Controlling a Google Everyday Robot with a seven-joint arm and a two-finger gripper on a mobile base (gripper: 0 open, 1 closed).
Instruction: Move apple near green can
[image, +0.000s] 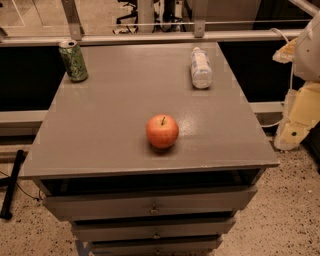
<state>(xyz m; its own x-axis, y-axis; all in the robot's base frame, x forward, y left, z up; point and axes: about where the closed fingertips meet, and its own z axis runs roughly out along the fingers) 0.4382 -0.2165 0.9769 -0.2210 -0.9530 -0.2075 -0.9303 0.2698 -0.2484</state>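
Note:
A round red-orange apple (162, 131) with a short dark stem sits on the grey cabinet top (110, 120), near the middle of its front half. The green can (73, 60) stands upright at the back left corner, far from the apple. My gripper (289, 135) hangs at the right edge of the view, beyond the cabinet's right side and higher than its top. It is well to the right of the apple and holds nothing that I can see.
A clear plastic bottle with a white label (201, 68) lies on its side at the back right of the top. Drawers (150, 205) are below the front edge. A rail (150, 37) runs behind the cabinet. A black bar (12, 182) lies on the floor at the left.

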